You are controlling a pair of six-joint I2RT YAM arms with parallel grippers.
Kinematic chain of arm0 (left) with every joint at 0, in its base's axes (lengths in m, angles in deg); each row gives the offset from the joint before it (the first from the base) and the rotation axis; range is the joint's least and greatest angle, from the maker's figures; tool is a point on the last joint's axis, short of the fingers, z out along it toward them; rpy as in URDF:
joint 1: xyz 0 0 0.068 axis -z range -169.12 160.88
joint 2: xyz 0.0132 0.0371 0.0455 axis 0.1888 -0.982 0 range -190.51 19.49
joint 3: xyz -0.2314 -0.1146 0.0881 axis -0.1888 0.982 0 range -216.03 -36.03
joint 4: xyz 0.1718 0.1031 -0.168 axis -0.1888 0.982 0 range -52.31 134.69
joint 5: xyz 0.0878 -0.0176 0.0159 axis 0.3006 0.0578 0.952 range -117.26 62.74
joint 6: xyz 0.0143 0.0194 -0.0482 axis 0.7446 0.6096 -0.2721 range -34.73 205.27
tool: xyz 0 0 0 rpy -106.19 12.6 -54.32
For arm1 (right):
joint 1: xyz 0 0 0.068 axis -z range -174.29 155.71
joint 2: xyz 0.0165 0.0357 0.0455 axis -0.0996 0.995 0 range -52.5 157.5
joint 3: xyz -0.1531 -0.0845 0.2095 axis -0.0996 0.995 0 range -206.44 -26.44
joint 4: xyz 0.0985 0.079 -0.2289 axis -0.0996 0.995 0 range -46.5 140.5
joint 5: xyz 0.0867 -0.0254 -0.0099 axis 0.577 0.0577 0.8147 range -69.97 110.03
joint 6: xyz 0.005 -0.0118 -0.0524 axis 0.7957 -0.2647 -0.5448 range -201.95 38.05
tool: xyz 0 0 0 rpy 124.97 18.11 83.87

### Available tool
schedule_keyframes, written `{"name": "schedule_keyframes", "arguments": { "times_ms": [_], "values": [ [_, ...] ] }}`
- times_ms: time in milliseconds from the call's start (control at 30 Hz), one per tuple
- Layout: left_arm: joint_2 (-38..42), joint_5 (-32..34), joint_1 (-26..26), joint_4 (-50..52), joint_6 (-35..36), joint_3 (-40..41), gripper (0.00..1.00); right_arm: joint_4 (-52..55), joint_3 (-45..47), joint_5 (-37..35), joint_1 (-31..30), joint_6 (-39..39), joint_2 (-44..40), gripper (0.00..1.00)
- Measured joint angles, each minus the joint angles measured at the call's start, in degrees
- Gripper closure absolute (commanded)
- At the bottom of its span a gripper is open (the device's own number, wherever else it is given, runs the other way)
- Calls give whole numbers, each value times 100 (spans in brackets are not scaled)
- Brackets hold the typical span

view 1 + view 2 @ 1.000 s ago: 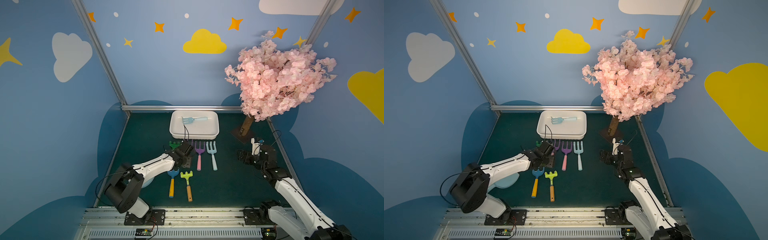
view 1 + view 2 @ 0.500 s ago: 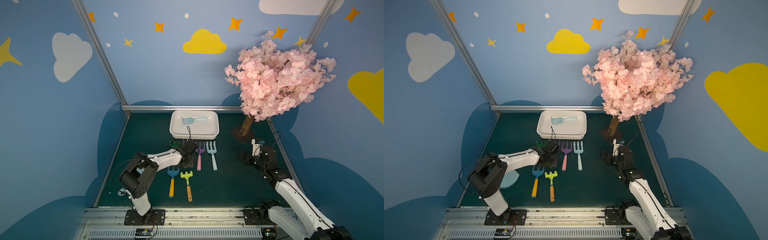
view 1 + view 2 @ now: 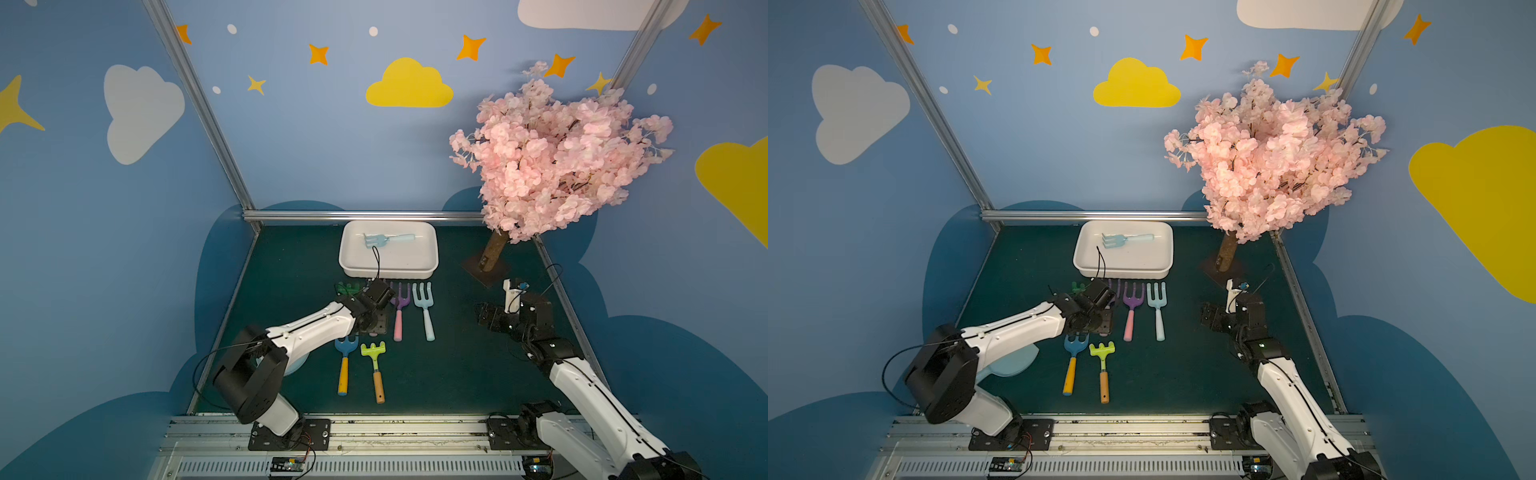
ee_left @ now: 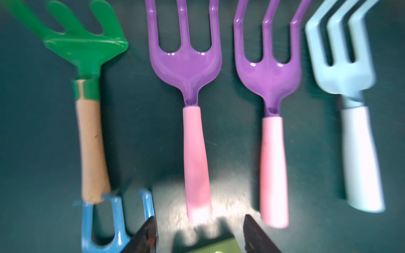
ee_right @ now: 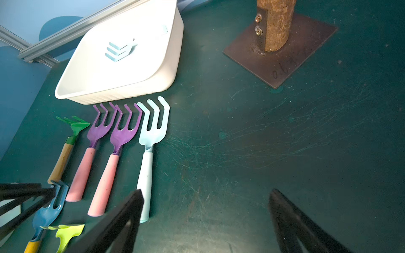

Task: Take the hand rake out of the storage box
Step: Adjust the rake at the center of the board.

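The white storage box [image 3: 388, 273] [image 3: 1121, 274] [image 5: 131, 89] stands at the back middle of the green mat. A pale blue hand rake [image 3: 380, 240] [image 3: 1119, 240] [image 5: 119, 50] lies inside it, tines to the left. My left gripper [image 3: 374, 326] [image 3: 1100, 326] [image 4: 199, 219] hovers low over the row of tools in front of the box. It is open and holds nothing, and the end of a pink handle [image 4: 197, 166] lies just beyond its fingertips. My right gripper [image 3: 488, 318] [image 3: 1210, 318] [image 5: 206, 192] is open over bare mat to the right.
In front of the box lie a green rake [image 4: 87, 50], two purple forks [image 4: 186, 61] [image 4: 268, 74] and a pale blue fork [image 3: 424, 309]. Nearer lie a blue rake [image 3: 344, 365] and a lime rake [image 3: 375, 370]. A pink blossom tree [image 3: 552, 153] on a base plate [image 5: 282, 57] stands back right.
The left gripper has drifted slightly right over the tool row, and its jaws narrowed and then widened. The left elbow swung in and back out. The right arm has not moved.
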Motion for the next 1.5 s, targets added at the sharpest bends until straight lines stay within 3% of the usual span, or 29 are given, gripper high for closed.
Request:
{"name": "schedule_keyframes", "arguments": {
  "times_ms": [133, 300, 600, 700, 800, 967, 1233, 1500],
  "values": [
    [675, 195, 520, 264, -415, 402, 26, -4, 13, 0, 2, 0, 0, 8],
    [1187, 378, 1099, 647, -940, 824, 33, -4, 70, 4, 9, -2, -7, 8],
    [645, 299, 1799, 697, -1578, 1056, 39, -2, 74, 17, 17, -2, -181, 7],
    [461, 205, 1871, 608, -1620, 1056, 43, -2, 74, 28, 17, 0, -181, 8],
    [223, 125, 1928, 494, -1641, 1056, 53, -2, 74, 63, 17, -2, -184, 8],
    [-186, 37, 1974, 400, -1626, 1056, 58, -2, 83, 107, 17, 0, -197, 7],
    [-334, 96, 1991, 404, -1733, 968, 73, -4, 125, 129, 17, 0, -214, 8],
    [-334, 326, 1934, 560, -1773, 970, 76, -2, 160, 149, 17, 0, -238, 8]
  ]
}}
